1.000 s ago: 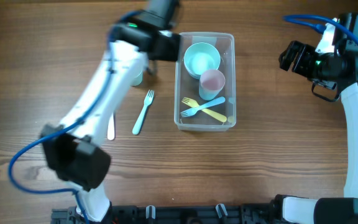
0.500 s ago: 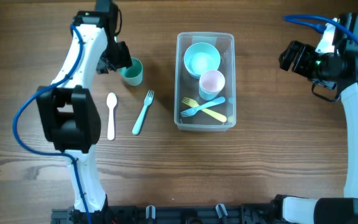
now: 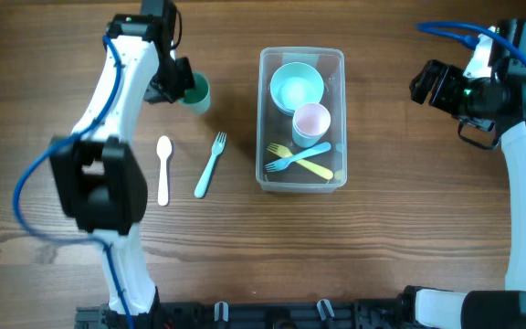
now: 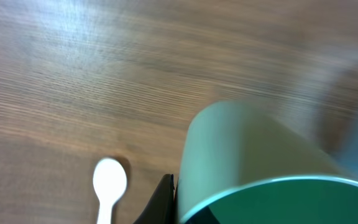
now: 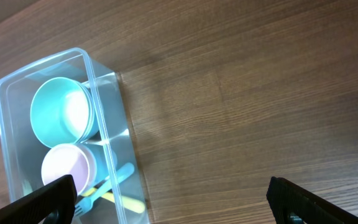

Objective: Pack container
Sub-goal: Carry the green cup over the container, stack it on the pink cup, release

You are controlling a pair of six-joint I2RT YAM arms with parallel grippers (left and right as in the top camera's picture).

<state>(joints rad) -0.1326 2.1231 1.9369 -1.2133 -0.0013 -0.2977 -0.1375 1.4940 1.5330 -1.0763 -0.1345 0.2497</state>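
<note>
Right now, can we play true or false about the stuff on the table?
1. The pink cup sits inside the container. True.
2. The white spoon is in the container. False: it lies on the table, left of the light blue fork.
3. A blue fork and a yellow fork lie in the container. True.
4. The right gripper holds the green cup. False: the left gripper has the green cup; the right gripper is open and holds nothing, off to the side of the container.
</note>
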